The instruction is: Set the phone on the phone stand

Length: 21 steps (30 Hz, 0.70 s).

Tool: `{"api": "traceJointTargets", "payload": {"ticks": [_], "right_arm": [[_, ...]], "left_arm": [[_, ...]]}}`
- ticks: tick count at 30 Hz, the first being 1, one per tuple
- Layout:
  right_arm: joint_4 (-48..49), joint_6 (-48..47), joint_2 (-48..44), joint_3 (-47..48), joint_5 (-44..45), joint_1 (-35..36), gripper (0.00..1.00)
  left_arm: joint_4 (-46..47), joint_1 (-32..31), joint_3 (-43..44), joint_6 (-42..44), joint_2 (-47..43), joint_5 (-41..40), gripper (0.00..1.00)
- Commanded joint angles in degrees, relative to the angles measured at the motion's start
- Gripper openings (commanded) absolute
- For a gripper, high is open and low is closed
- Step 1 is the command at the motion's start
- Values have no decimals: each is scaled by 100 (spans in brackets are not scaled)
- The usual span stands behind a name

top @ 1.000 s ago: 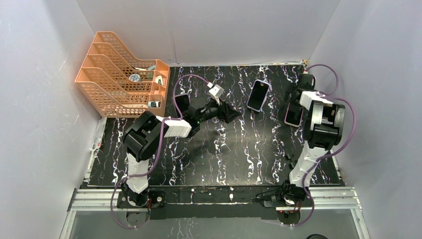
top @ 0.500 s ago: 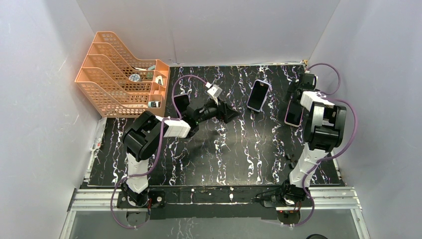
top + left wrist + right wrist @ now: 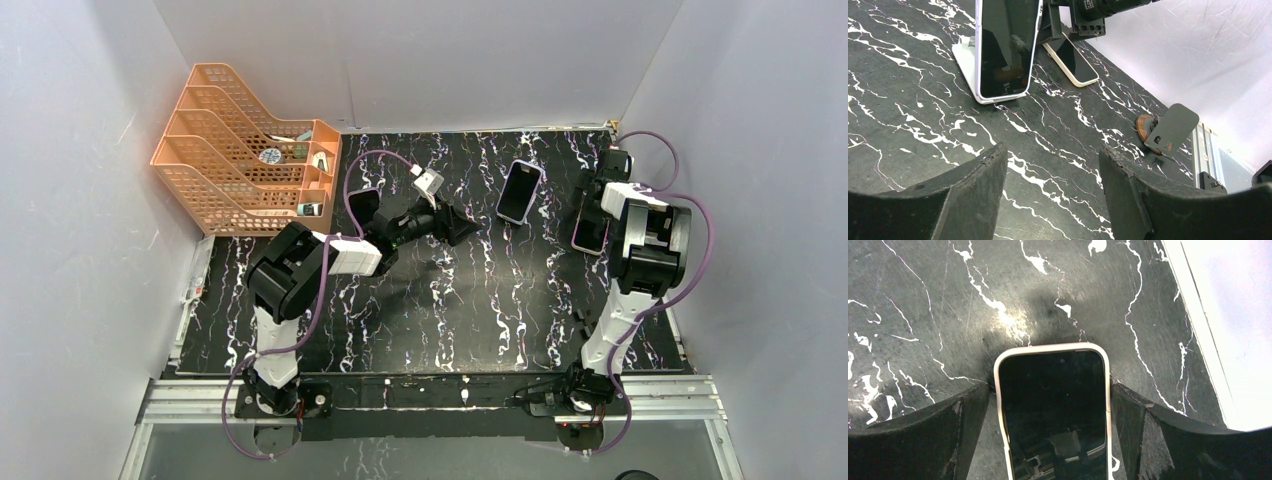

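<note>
Phone leaning on white stand

the left gripper is held open over the middle; the right gripper is spread wide, pointed down, far right.

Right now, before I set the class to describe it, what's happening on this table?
The right gripper sits low over a phone lying flat on the black marbled table, its jaws open on either side, nothing gripped yet. The left gripper hangs open and empty near the middle. A second phone leans upright on a white stand.
</note>
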Motion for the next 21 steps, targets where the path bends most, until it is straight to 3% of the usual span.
{"api": "traceJointTargets", "payload": {"ticks": [1, 21], "right_arm": [[-50, -38, 217, 217, -31, -4, 99], [277, 133, 277, -374, -669, -94, 84]], "left_arm": [[172, 44, -8, -21, -17, 103, 64], [244, 67, -48, -103, -22, 130, 64]]}}
